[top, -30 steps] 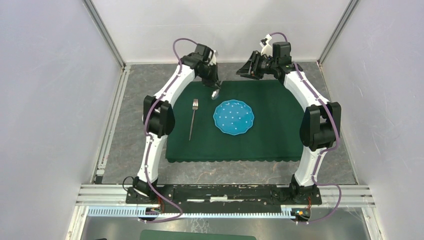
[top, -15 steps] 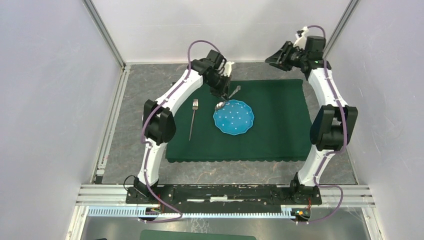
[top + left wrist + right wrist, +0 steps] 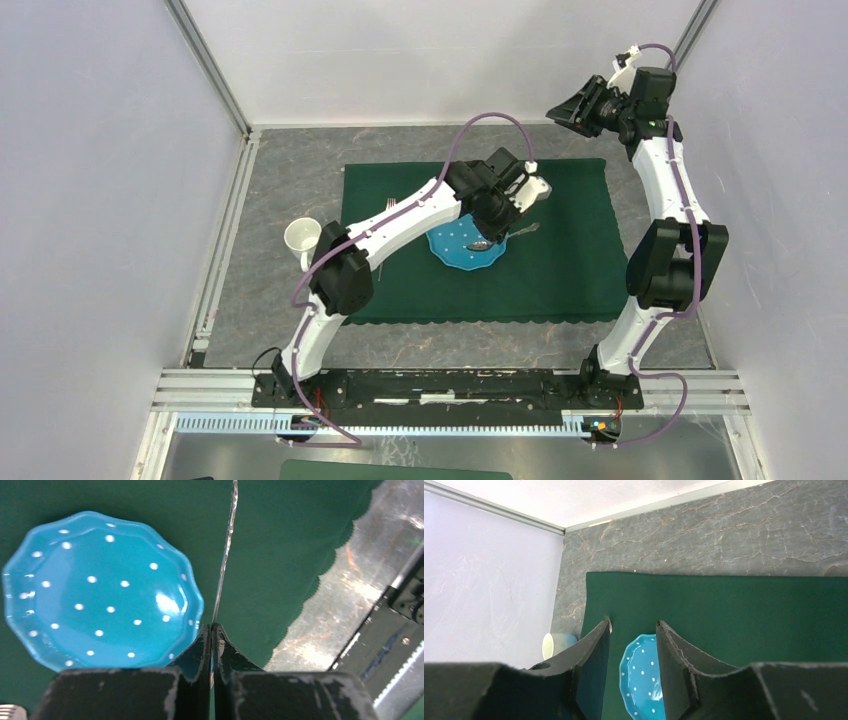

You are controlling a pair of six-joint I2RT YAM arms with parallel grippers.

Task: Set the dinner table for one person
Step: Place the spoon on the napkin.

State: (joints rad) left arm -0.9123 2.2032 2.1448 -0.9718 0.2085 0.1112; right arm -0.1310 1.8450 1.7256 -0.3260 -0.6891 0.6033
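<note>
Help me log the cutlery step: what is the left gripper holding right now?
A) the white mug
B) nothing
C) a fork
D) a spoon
D: the left gripper is shut on the thin metal handle of the spoon, and the top view shows the spoon's bowl over the blue plate.

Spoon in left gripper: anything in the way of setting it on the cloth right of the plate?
Nothing visible. The left gripper holds the spoon by the plate's right edge, and the green cloth to the right of it lies bare. The right gripper is raised at the far right corner, well away.
</note>
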